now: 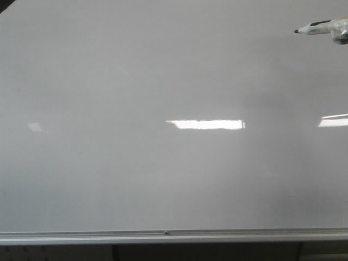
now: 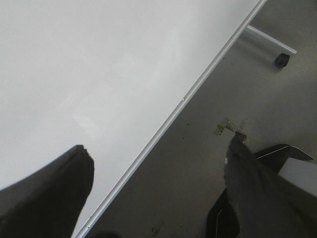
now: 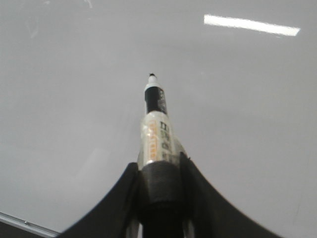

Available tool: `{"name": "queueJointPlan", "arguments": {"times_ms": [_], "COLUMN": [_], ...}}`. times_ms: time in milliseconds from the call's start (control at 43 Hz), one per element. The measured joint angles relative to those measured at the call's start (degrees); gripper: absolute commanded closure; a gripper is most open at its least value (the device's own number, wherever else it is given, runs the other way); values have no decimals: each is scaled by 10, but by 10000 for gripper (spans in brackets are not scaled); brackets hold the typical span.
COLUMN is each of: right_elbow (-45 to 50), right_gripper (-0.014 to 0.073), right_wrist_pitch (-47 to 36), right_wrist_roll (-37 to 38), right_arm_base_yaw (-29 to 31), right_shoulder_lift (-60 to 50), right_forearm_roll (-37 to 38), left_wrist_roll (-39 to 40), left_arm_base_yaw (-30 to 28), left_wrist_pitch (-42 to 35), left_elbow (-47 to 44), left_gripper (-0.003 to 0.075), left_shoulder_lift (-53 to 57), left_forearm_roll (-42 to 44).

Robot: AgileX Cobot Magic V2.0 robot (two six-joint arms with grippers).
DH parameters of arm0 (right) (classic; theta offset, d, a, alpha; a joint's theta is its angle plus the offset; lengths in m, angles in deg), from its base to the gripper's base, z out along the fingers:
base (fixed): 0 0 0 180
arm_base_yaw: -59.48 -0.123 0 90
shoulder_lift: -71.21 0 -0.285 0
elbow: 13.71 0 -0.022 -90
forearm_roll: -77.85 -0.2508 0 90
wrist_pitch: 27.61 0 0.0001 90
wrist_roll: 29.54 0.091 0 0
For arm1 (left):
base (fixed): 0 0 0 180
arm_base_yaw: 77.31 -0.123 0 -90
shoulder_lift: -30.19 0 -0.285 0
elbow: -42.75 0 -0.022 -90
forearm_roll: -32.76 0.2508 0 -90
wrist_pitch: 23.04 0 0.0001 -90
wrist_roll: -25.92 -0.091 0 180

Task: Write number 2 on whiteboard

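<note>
Only our left wrist view shows the floor [image 2: 198, 173]; left gripper [image 2: 158, 163] jaws apart. Right gripper [image 3: 158, 171] clamps one marker [image 3: 157, 129], at two o'clock on one whiteboard [image 1: 163, 70].

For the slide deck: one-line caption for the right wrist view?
Right gripper shut on an uncapped marker, tip aimed at the blank whiteboard; no digit written yet.

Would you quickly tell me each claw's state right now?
Left claw: open, holding nothing.
Right claw: closed on the marker.
</note>
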Motion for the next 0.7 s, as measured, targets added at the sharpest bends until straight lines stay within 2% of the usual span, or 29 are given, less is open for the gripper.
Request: {"name": "queueJointPlan", "arguments": {"times_ms": [279, 697], "right_elbow": [-8, -78], "right_gripper": [579, 579], "right_wrist_pitch": [-78, -95], "right_wrist_roll": [-6, -10], "right_arm_base_yaw": [-11, -11], "right_shoulder_lift": [76, 172], "right_forearm_roll": [-2, 7], "left_wrist_roll": [0, 0], "left_arm_base_yaw": [0, 0], "left_wrist_pitch": [-5, -29], "left_elbow": [0, 0], "left_gripper": [188, 188], "left_shoulder_lift": [0, 0], "left_forearm_roll": [0, -1]}}
